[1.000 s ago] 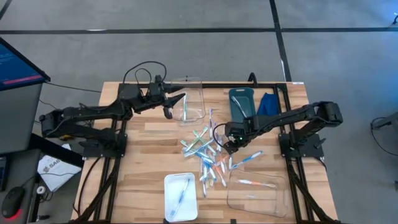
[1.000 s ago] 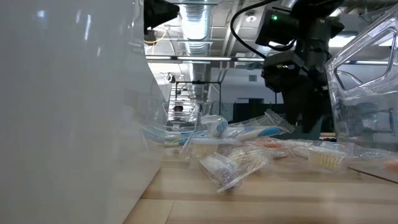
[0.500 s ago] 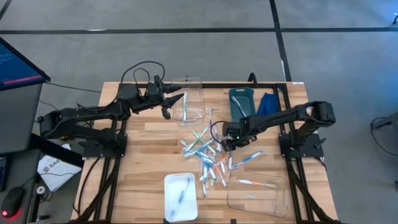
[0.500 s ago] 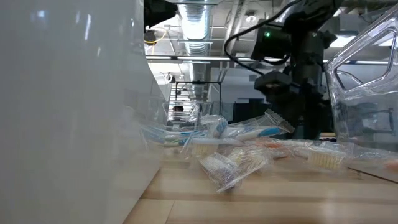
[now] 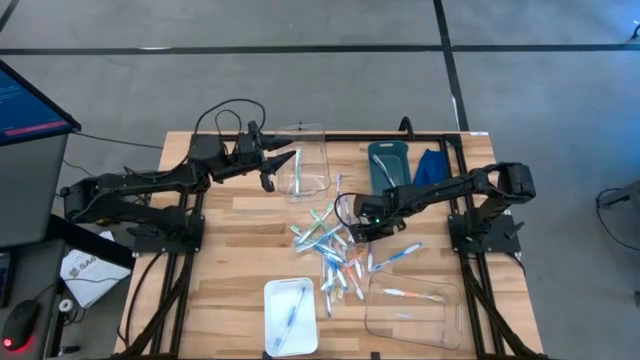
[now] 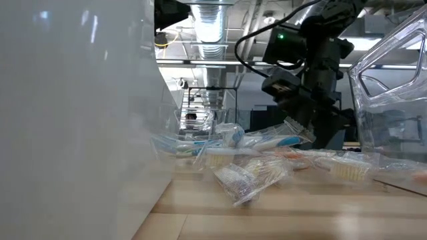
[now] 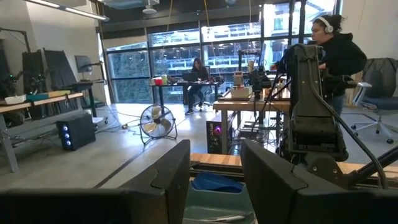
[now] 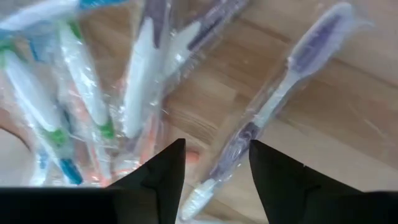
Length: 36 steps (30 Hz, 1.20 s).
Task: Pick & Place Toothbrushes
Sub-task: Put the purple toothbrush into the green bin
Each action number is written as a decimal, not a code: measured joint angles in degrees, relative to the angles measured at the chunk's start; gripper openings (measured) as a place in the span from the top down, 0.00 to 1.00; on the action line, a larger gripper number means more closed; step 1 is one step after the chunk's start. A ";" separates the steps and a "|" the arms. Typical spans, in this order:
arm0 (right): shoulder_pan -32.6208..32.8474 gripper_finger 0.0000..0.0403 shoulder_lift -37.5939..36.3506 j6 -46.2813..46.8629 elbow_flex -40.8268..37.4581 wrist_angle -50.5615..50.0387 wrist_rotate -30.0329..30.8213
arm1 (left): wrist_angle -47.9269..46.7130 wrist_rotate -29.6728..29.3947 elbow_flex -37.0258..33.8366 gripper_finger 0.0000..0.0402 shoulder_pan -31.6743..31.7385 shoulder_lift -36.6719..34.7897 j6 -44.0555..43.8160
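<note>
The toothbrushes [image 5: 330, 250], each in a clear wrapper, lie heaped in the middle of the table, and the low view shows the same heap [image 6: 267, 150]. My right gripper [image 5: 352, 226] hangs low over the heap's far right part, pointing down, and is open. In its wrist view [image 8: 214, 177] the fingers stand on either side of the lower end of a purple-and-white toothbrush [image 8: 280, 102], which lies flat on the wood beside several green, blue and orange ones [image 8: 81, 106]. My left gripper [image 5: 284, 160] is open and held level at the far clear container's left rim.
A far clear container [image 5: 308, 170] holds a toothbrush. A white tray [image 5: 290, 318] and a clear bin [image 5: 415, 308] at the near edge each hold one too. A teal tray [image 5: 388, 165] and a blue cloth [image 5: 430, 165] lie far right. One person sits and another stands beyond the table.
My right gripper has moved toward the table's left, from the heap's right edge to a spot above its far right part, staying open. The toothbrushes have not moved.
</note>
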 joint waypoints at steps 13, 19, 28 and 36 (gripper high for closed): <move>0.13 0.59 0.00 1.00 0.00 -2.60 1.21 | -0.09 -0.02 0.00 0.66 -1.66 0.00 -0.02; 0.13 0.61 0.00 0.94 0.00 -2.69 3.10 | 0.07 -0.02 0.00 0.66 -2.60 0.00 -0.02; 0.13 0.67 0.00 2.91 0.00 -4.66 6.44 | 0.07 -0.02 0.00 0.66 -2.64 0.00 -0.02; 0.13 0.70 0.00 4.97 0.00 -3.94 8.56 | 0.03 -0.02 0.00 0.66 -2.64 0.00 -0.02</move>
